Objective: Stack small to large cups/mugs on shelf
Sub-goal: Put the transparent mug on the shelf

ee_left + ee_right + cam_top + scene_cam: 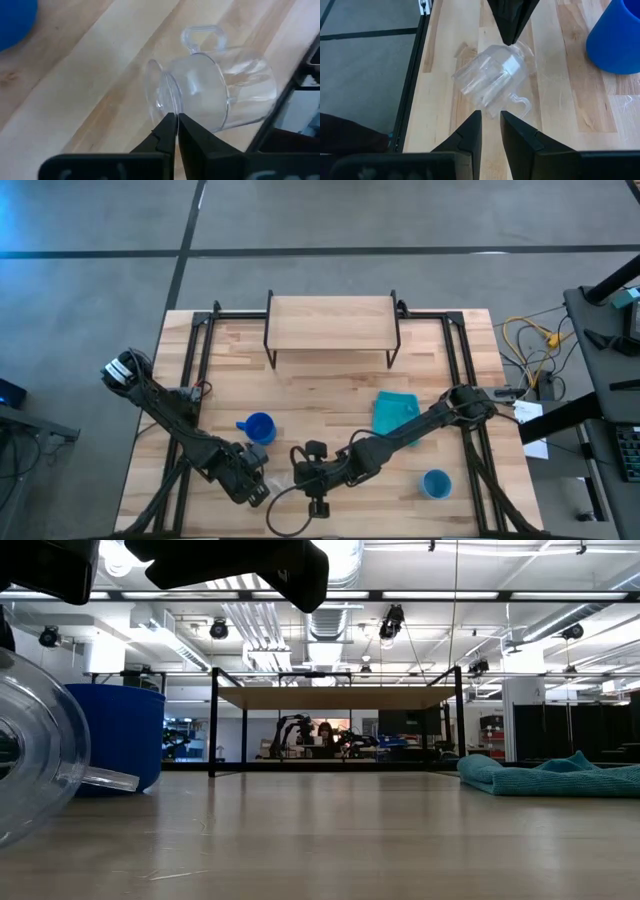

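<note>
The clear cup (275, 480) lies on its side on the table near the front edge, handle (202, 35) out to one side. It also shows in the low view (30, 760). My left gripper (175, 120) is shut at the cup's base end. My right gripper (490, 117) is open by a narrow gap clear of the cup. The deep blue mug (258, 427) stands just behind them. The light blue cup (436, 483) stands at the front right. The shelf (330, 323) stands at the far middle, its top bare. My left gripper's shut fingertips (167, 122) meet the clear cup's base end (160, 102), coming steeply down from the table's left. The cup lies on its side on the table. My right gripper's fingertips (475, 120) hover clear of the cup.
A teal folded cloth (395, 412) lies right of centre, under my right arm. Black rails (195, 350) run along the table's left and right sides. Bare tabletop lies between the shelf and the mugs.
</note>
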Robot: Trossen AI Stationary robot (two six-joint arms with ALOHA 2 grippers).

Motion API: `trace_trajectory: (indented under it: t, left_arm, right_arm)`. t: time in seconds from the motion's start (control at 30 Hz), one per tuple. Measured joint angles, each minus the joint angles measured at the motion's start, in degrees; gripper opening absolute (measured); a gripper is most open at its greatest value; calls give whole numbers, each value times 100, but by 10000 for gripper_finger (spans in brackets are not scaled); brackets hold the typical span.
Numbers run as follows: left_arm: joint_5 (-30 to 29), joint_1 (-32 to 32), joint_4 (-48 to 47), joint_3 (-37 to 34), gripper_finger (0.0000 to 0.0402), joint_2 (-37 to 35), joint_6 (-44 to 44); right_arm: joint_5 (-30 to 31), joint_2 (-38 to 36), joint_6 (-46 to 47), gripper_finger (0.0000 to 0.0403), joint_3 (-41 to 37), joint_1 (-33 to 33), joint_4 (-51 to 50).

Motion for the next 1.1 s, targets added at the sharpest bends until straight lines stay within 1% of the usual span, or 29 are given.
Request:
trace_trajectory:
  t: [0.23,0.37,0.57,0.77,0.87,0.93,1.03,1.1]
  left_arm:
    - [16,0,981,0,0,2,-21]
    - [22,0,1059,0,0,0,-22]
    - [66,0,1190,-165,0,0,-50]
    - [31,37,2453,-567,0,-21,-153]
    - [-28,48,2895,-729,0,-31,-160]
    - [-28,46,3018,-817,0,-31,-161]
    - [-31,45,3185,-856,0,-31,-159]
    - [-35,65,3228,-855,0,-33,-156]
  right_arm:
    - [-47,-11,-66,66,0,0,0]
    - [-99,-111,-63,66,-7,-30,-27]
    - [-116,-537,-173,66,327,-153,-1045]
    - [-199,-839,-306,85,859,-296,-1850]
    - [-207,-887,-301,91,1179,-342,-2111]
    - [-385,-921,-182,90,1400,-384,-2257]
    - [-994,-931,-5,87,1709,-530,-2537]
    - [-1142,-928,42,87,1863,-633,-2777]
